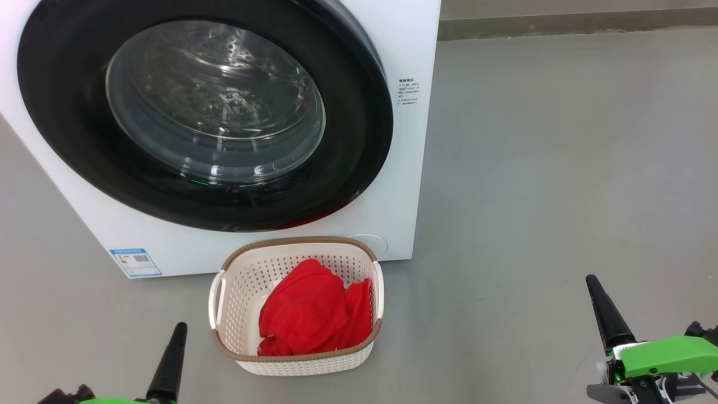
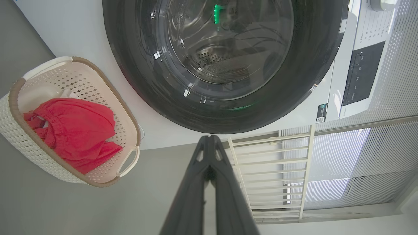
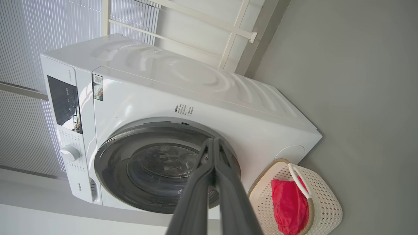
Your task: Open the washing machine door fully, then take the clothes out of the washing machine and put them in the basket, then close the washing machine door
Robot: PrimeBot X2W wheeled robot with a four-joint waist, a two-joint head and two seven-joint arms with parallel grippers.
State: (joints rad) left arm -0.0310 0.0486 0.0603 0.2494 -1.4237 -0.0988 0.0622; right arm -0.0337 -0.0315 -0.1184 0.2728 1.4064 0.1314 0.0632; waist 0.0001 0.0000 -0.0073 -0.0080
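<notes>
We see the washing machine door [image 1: 205,118] shut flat against the washing machine [image 1: 406,168]; the basket [image 1: 297,366] stands on the grey floor [image 1: 561,168] just in front of the machine's bottom front edge, below the door; the red clothes [image 1: 311,314] lie heaped inside it; our left gripper [image 2: 209,138] and right gripper [image 3: 214,141] hover near the basket, fingers pressed together, holding nothing.

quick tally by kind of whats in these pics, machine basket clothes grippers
washing machine: 1
basket: 1
red clothes heap: 1, pieces cannot be told apart
grippers: 2, left gripper and right gripper
total: 5
</notes>
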